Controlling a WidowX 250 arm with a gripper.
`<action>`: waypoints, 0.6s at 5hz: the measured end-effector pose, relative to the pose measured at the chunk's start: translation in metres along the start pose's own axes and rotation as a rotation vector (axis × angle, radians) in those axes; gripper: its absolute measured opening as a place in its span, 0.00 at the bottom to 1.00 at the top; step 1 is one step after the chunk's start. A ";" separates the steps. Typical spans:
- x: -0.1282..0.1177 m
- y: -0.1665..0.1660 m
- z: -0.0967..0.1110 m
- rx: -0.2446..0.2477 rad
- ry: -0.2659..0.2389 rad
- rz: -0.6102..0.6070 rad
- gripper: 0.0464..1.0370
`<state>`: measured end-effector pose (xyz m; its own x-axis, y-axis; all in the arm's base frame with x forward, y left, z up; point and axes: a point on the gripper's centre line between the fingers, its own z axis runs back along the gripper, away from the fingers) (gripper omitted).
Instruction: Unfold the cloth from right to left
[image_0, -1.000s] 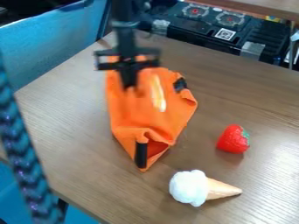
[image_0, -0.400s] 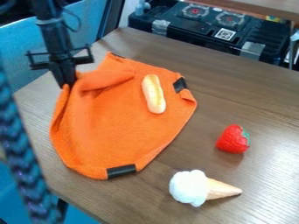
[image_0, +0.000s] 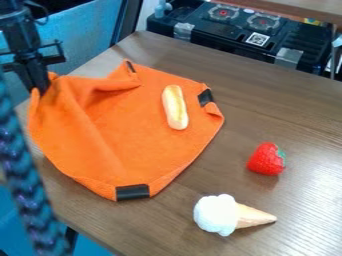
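Observation:
The black gripper (image_0: 41, 91) is at the upper left, over the table's left edge, shut on the left corner of the orange cloth (image_0: 127, 135). That corner is lifted, and a fold slopes down from it across the cloth's left half. The right part of the cloth lies flat on the table, with black patches at its bottom, right and top corners. A toy hot dog (image_0: 175, 107) rests on the right part of the cloth.
On the wooden table (image_0: 280, 105), a toy strawberry (image_0: 266, 159) and a toy ice cream cone (image_0: 230, 215) lie right of the cloth. A black toy stove (image_0: 234, 37) stands behind. A dark braided strand (image_0: 23, 180) crosses the left foreground.
The gripper has moved left with the cloth's corner, first from above the cloth's middle and then past its left side. The cloth has spread out leftward, and the hot dog has kept its place.

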<state>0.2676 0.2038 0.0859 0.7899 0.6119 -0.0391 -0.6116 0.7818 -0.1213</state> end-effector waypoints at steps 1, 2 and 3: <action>-0.004 0.023 -0.005 0.015 -0.005 0.017 0.01; -0.005 0.040 -0.005 0.022 -0.004 0.087 0.01; -0.015 0.054 -0.013 0.007 0.047 0.171 0.01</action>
<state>0.2234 0.2349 0.0671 0.6755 0.7299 -0.1049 -0.7373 0.6678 -0.1021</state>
